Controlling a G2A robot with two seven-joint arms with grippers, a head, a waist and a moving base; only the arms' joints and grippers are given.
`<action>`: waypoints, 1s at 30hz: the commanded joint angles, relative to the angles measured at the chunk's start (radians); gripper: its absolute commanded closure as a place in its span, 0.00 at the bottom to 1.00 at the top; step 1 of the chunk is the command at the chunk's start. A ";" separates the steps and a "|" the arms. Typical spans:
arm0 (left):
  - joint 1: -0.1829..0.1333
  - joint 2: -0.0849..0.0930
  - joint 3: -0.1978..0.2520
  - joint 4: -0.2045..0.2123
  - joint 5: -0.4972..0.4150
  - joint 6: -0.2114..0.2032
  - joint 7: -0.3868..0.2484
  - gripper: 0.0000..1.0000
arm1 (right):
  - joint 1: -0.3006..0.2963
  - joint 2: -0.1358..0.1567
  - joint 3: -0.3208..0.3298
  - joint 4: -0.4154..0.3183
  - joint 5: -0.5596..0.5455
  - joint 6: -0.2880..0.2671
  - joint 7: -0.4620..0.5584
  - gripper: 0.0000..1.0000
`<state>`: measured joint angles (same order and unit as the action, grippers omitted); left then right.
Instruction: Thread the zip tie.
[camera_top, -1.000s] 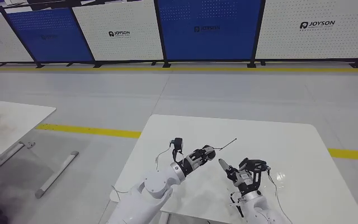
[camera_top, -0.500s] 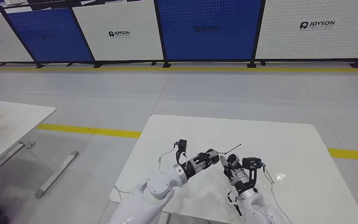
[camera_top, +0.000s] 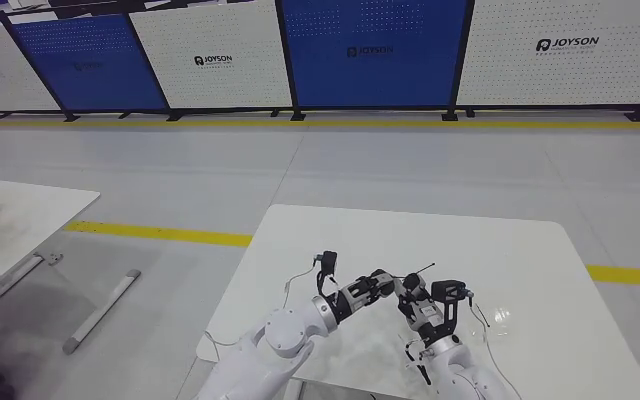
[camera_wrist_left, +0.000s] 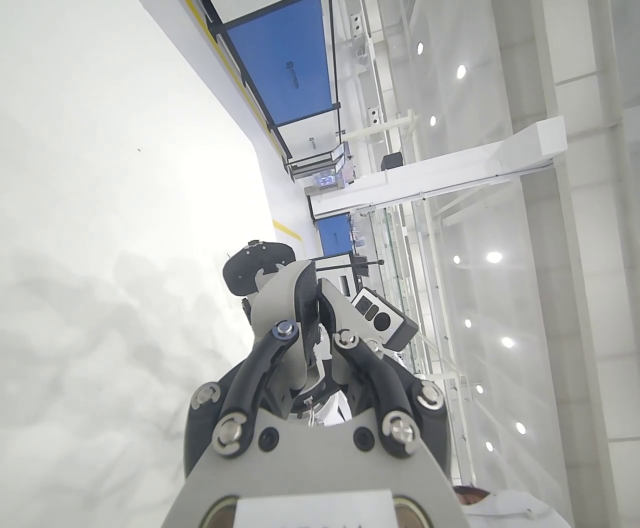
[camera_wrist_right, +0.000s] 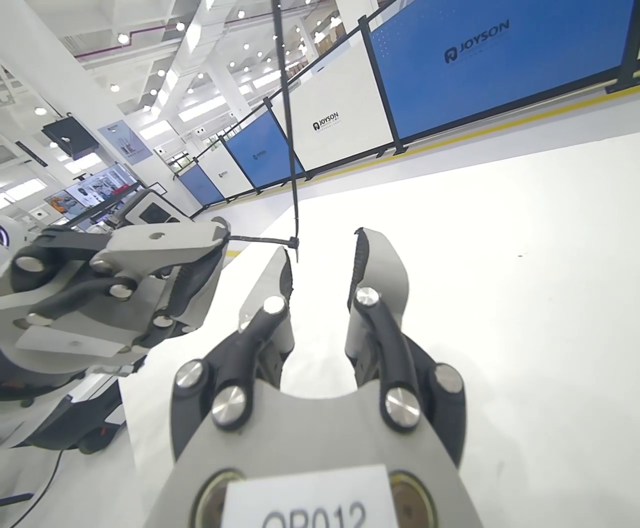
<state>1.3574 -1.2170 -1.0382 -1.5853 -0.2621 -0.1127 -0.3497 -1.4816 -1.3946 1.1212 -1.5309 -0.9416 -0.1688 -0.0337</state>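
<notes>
A thin black zip tie sticks out over the white table from my left gripper, which is shut on one end of it. In the right wrist view a short stretch runs from the left gripper to the small head, and the long strap of the zip tie rises from there. My right gripper is open, its fingertips just below the head and not touching it. In the top view the right gripper sits right beside the left one. The left wrist view has the left gripper shut, with the zip tie past it.
A small clear object lies on the table to the right of the right arm. The table's left edge is close behind the left arm. Blue and white panels stand far off across the floor.
The two grippers have drawn together over the table. The left one carried the zip tie to the right and toward the right gripper, which shifted slightly left to meet it.
</notes>
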 joint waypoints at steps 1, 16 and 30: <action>0.001 0.000 0.001 -0.001 0.004 -0.001 -0.001 1.00 | -0.001 0.000 0.000 0.000 0.000 0.000 -0.002 0.71; 0.001 0.002 0.007 -0.005 0.021 0.008 0.006 1.00 | 0.002 0.003 -0.001 0.002 -0.006 -0.006 -0.010 1.00; -0.002 -0.001 0.011 0.005 -0.006 -0.011 0.009 1.00 | 0.007 0.005 -0.008 0.011 -0.019 -0.003 0.001 1.00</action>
<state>1.3553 -1.2173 -1.0270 -1.5809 -0.2654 -0.1217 -0.3423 -1.4749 -1.3892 1.1142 -1.5208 -0.9594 -0.1722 -0.0332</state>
